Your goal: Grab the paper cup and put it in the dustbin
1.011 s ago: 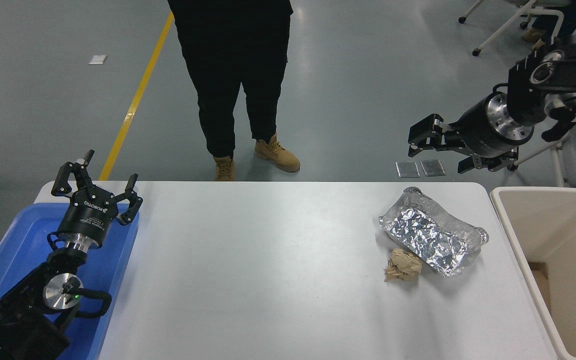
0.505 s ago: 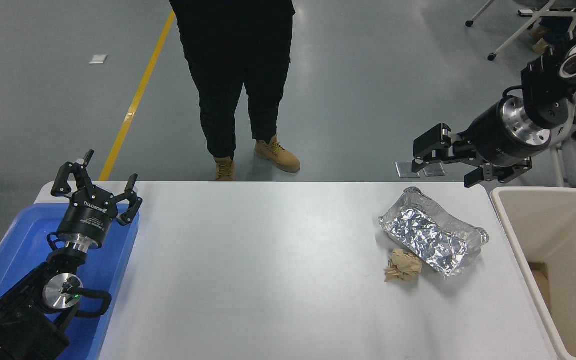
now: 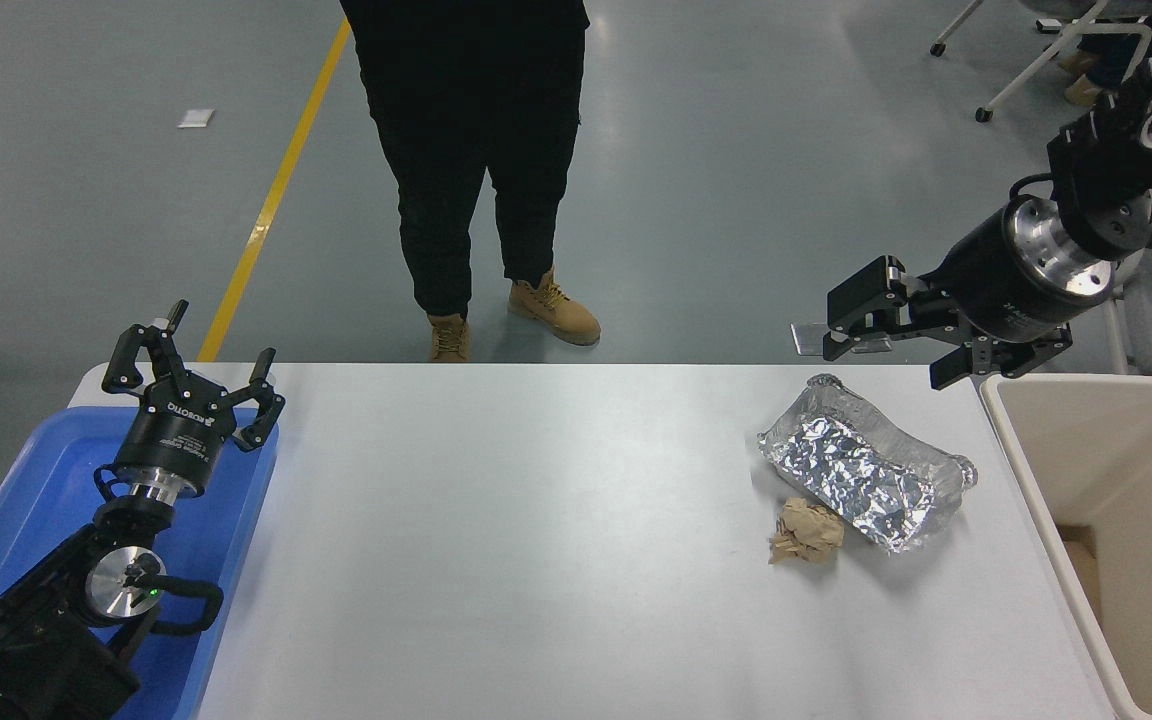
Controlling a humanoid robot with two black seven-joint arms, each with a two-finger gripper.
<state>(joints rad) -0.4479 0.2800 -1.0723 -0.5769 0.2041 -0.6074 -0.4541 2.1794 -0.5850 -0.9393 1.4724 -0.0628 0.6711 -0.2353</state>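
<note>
I see grey floor with a yellow line [image 3: 271,195] beyond the white table [image 3: 536,540], where a person [image 3: 476,160] stands. The beige dustbin [image 3: 1046,480] sits at the table's right end. No paper cup shows. My right claw [image 3: 896,345] hangs spread above the table's far right corner; the left claw [image 3: 191,370] is spread over the blue tray [image 3: 26,480].
</note>
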